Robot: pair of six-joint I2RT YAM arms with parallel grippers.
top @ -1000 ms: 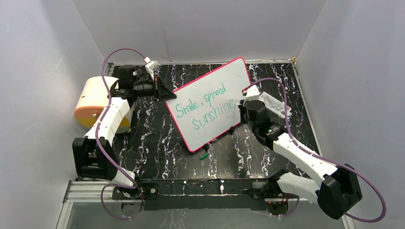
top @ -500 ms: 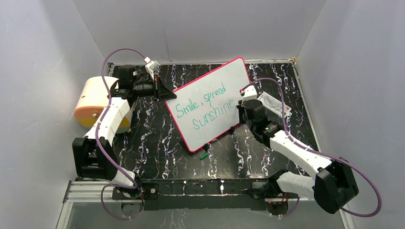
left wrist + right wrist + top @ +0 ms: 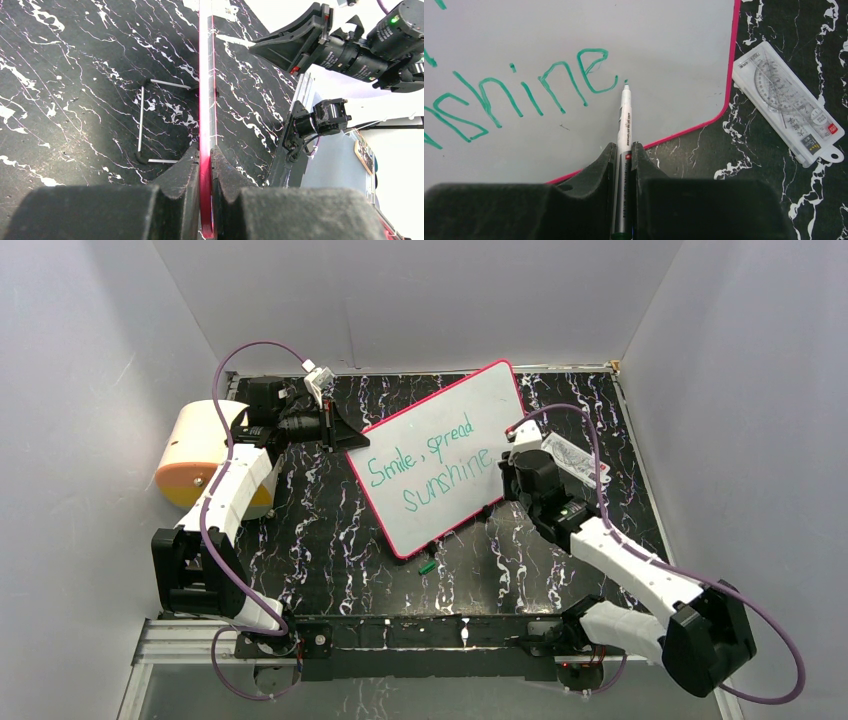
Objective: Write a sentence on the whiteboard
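My right pincer [image 3: 624, 150] is clamped on a white marker [image 3: 625, 117], both fingers pressed tight against the barrel. The teal tip points at the whiteboard [image 3: 659, 35] and sits just beside a small teal dot [image 3: 626, 81] after the final "e". I cannot tell whether the tip touches the surface. The tail of the sentence [image 3: 524, 95] runs off to the left of the marker in this wrist view.

Past the board's pink-red rim, to the right, a clear plastic packet [image 3: 786, 102] holding a protractor lies flat on the black marbled desk [image 3: 774, 190], apart from the board.

My left pincer [image 3: 206, 155] is closed on the rim of the whiteboard [image 3: 206, 75], which its camera sees edge-on as a thin red line running away between the fingers. A bent wire stand [image 3: 142, 122] shows on the desk to the left of that edge.

From above, the left pincer [image 3: 348, 440] grips the whiteboard [image 3: 450, 410] at its left corner and the right pincer [image 3: 500, 472] meets it at the right edge. The board sits mid-desk, turned at an angle with its upper corner toward the back wall. The sentence [image 3: 430, 472] reads "Smile, spread sunshine" in two teal lines across its middle. The packet [image 3: 575, 457] lies behind the right wrist. A small green cap [image 3: 427, 567] rests on the desk [image 3: 330, 530] just beyond the board's near corner.
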